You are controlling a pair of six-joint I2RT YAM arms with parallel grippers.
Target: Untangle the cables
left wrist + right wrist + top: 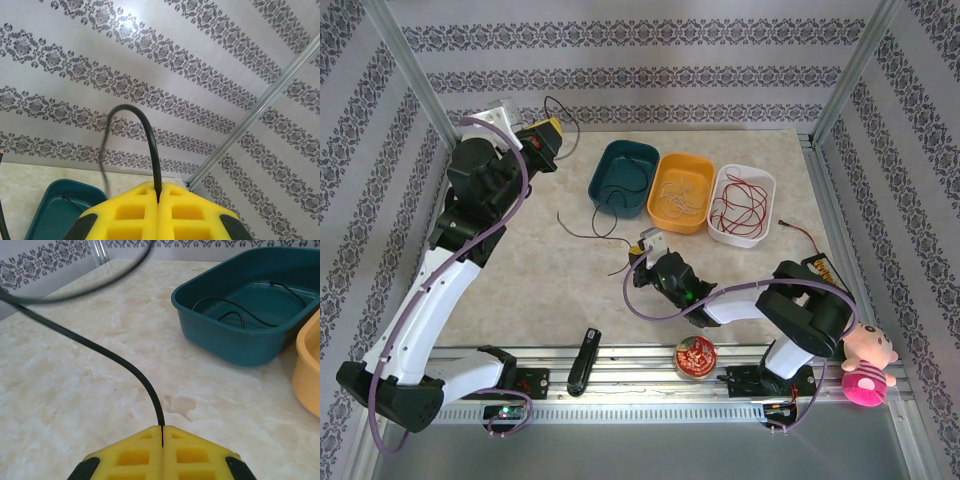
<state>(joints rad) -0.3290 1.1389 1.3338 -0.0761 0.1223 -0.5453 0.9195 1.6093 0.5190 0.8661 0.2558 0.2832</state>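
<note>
My left gripper [548, 135], high over the table's [550, 290] far-left corner, and right gripper [650, 245] each clamp thin black cable [75, 336], probably to separate strands.

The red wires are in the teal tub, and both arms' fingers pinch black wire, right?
No. The top external view shows the red wires in the white tub, not the teal tub. The left arm's fingers and the right arm's fingers do each pinch black wire.
</note>
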